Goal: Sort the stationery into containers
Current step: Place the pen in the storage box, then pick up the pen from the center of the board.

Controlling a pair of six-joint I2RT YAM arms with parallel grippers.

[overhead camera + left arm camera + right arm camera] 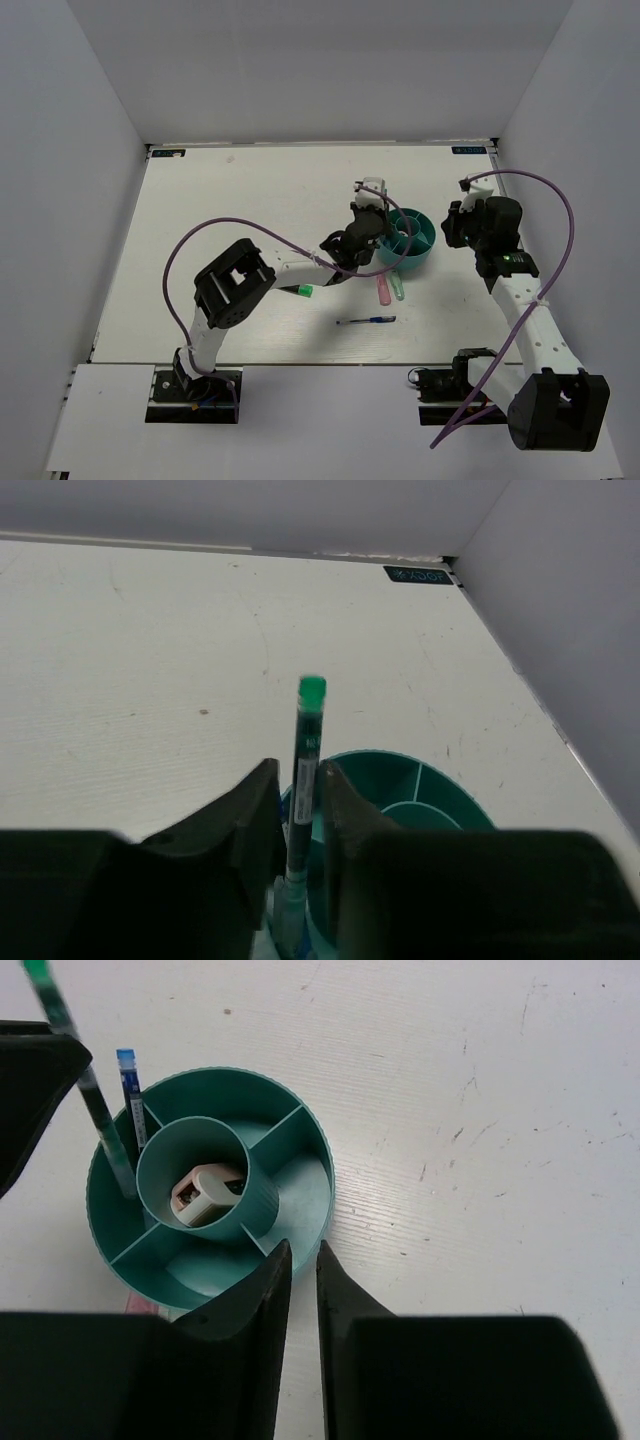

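Observation:
The teal organiser (418, 252) stands right of centre. My left gripper (378, 232) is over its left side, shut on a dark pen with a green cap (308, 735). The pen stands nearly upright with its lower end down in an outer compartment (100, 1120). A blue pen (132, 1100) stands in the same compartment. The white-pink eraser (205, 1192) lies in the central tube. My right gripper (455, 228) hangs to the right of the organiser, jaws together and empty (303, 1250). A green-capped highlighter (300, 291), a pink marker (381, 290), a pale green marker (398, 288) and a blue pen (366, 320) lie on the table.
White walls close the table at the back and on both sides. The loose items lie in front of the organiser, between it and the arm bases. The organiser also shows under my left fingers (440, 790).

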